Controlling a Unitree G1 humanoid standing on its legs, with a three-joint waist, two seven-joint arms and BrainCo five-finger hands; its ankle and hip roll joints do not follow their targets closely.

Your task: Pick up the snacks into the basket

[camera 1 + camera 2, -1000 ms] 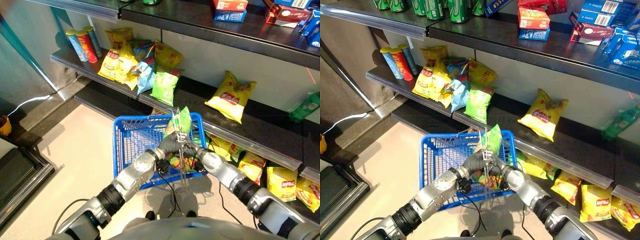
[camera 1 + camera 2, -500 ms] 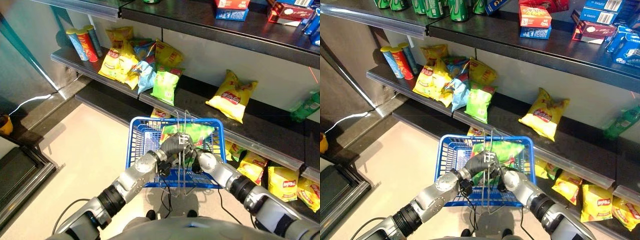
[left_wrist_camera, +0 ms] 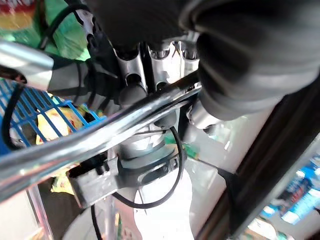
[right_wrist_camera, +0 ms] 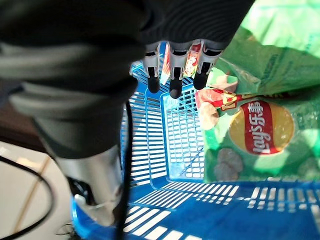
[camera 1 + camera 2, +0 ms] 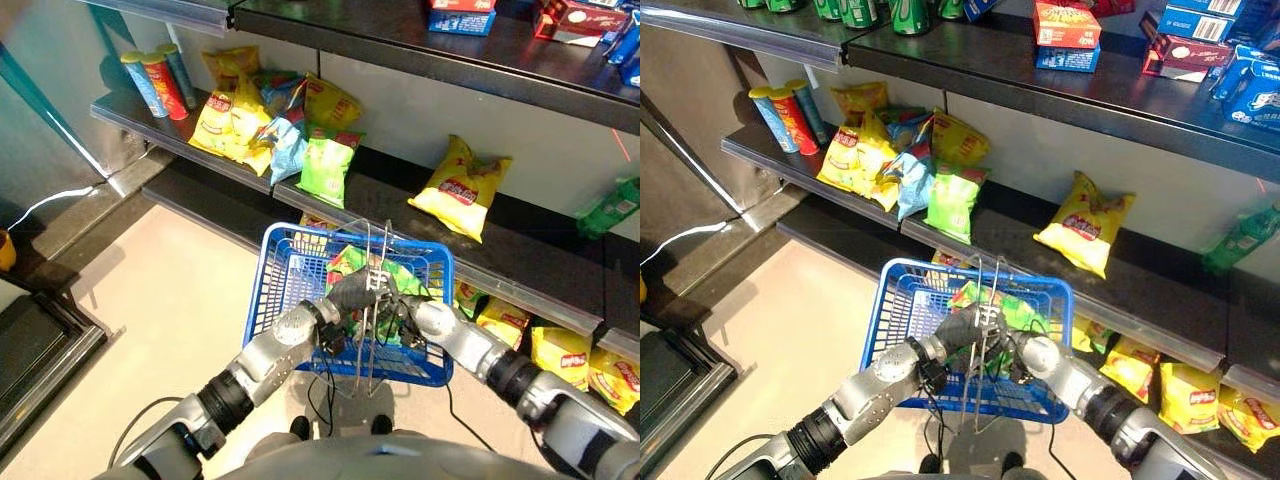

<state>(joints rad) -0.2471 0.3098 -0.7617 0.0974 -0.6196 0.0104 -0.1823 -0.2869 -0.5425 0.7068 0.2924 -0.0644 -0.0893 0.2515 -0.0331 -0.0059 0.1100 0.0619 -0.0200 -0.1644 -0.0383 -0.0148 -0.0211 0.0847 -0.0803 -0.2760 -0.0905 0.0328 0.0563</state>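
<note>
A blue plastic basket [image 5: 264, 290] with wire handles hangs in front of the shelves. My left hand [image 5: 352, 290] is shut on its metal handle [image 3: 100, 140], fingers [image 3: 131, 75] curled round the bar. A green chip bag [image 4: 260, 135] lies inside the basket, seen from above as a green bag [image 5: 350, 264] under the handles. My right hand [image 5: 420, 316] hovers over the basket's middle. Its fingers [image 4: 172, 65] are straight, above the mesh floor, and do not touch the bag.
The middle shelf holds a yellow chip bag [image 5: 460, 190], a green bag [image 5: 325, 170], a pile of yellow and blue bags [image 5: 240, 115] and tall tubes [image 5: 155, 85]. More yellow bags [image 5: 565, 355] lie on the lowest shelf at right. Bare floor [image 5: 160, 300] lies to the left.
The green bag stood upright in my right hand above the basket rim; now it lies inside the basket and the right hand has let go. The basket has moved a little right.
</note>
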